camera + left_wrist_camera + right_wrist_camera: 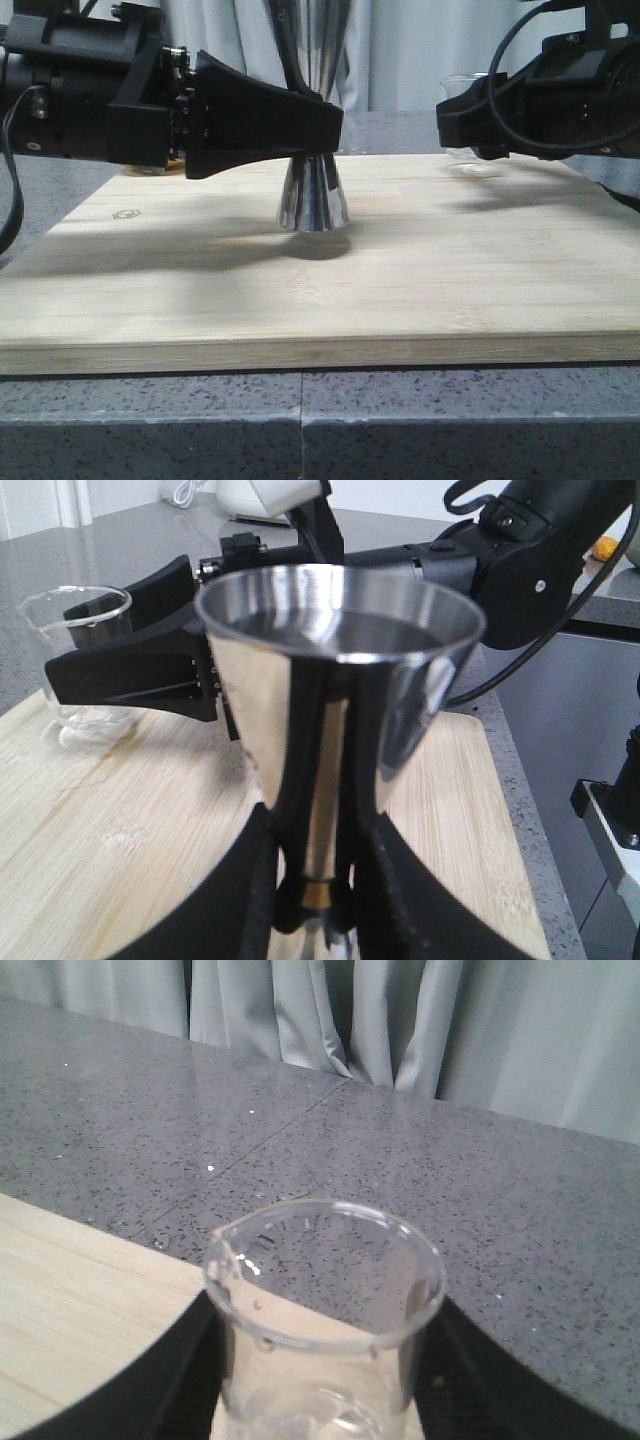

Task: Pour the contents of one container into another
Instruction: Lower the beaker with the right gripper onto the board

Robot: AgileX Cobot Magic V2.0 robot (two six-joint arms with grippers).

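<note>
The steel jigger point(313, 196) is held upright just above the middle of the wooden board point(300, 300). My left gripper point(322, 127) is shut on its narrow waist. In the left wrist view the jigger's point(335, 690) upper cup fills the centre, with the gold band low between the black fingers point(262, 880). The clear glass beaker point(463, 88) is held just above the board's far right edge. My right gripper point(458, 125) is shut on its sides. In the right wrist view the beaker point(322, 1380) sits between the two fingers point(185, 1375), pouring lip at the rim. The beaker point(82, 650) also shows in the left wrist view.
The board lies on a grey speckled counter point(300, 420) with grey curtains point(400, 1020) behind it. Broad bare board lies in front of the jigger and between the two grippers. Cables point(520, 50) hang off the right arm.
</note>
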